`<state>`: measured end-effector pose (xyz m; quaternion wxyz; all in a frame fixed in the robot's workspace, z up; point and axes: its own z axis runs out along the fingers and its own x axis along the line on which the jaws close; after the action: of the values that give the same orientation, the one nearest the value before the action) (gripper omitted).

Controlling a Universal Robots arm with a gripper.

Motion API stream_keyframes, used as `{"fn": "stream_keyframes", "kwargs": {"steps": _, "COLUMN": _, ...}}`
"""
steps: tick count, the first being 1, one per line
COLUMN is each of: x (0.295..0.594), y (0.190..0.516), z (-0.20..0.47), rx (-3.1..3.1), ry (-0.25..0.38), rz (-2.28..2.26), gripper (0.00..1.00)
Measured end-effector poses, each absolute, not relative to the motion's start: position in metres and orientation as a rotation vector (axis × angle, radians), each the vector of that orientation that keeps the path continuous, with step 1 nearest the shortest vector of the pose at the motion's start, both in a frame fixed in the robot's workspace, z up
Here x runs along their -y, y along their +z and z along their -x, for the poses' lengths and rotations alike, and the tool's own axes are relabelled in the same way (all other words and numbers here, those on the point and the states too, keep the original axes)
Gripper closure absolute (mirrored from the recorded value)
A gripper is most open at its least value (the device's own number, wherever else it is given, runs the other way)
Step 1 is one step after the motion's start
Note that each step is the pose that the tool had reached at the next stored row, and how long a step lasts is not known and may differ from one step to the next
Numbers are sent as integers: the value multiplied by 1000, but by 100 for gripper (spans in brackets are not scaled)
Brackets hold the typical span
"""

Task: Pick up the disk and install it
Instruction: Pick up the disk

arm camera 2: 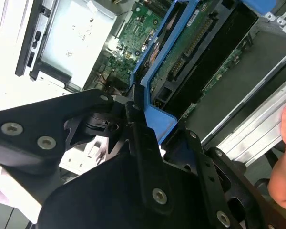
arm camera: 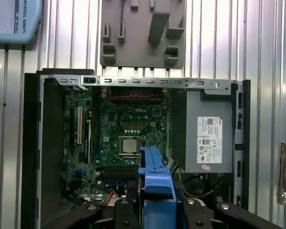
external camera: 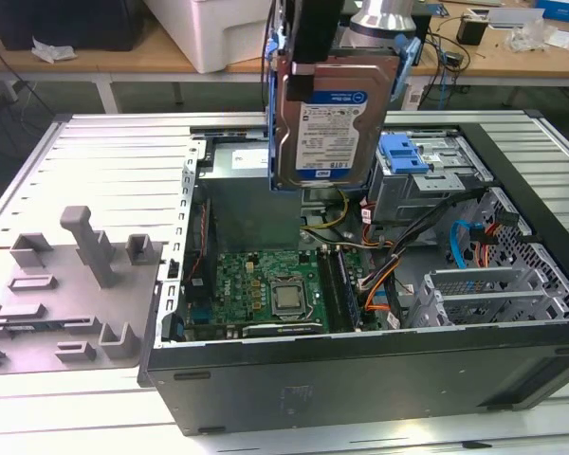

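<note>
Over case [external camera: 360,379], disk [external camera: 327,123] (clamped) hangs below end effector [external camera: 318,43].

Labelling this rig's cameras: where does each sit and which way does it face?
Exterior view: off the arm, raised, looking down into the open computer case; the gripper holds the disk upright above it.
First wrist view: on the arm, looking straight down onto the motherboard; gripper frame and the disk's blue edge show.
Second wrist view: on the arm, close beside the gripper, looking along the disk's underside into the case.
Shared: all three show the gripper shut on the disk.
</note>
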<state>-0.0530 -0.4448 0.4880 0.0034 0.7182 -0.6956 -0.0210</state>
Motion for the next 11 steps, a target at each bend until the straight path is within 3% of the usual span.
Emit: {"fn": "stream_keyframes", "kwargs": {"steps": 11, "x": 466, "y": 488, "z": 29, "rx": 2180, "ry": -66, "rz": -2251, "gripper": 63}}
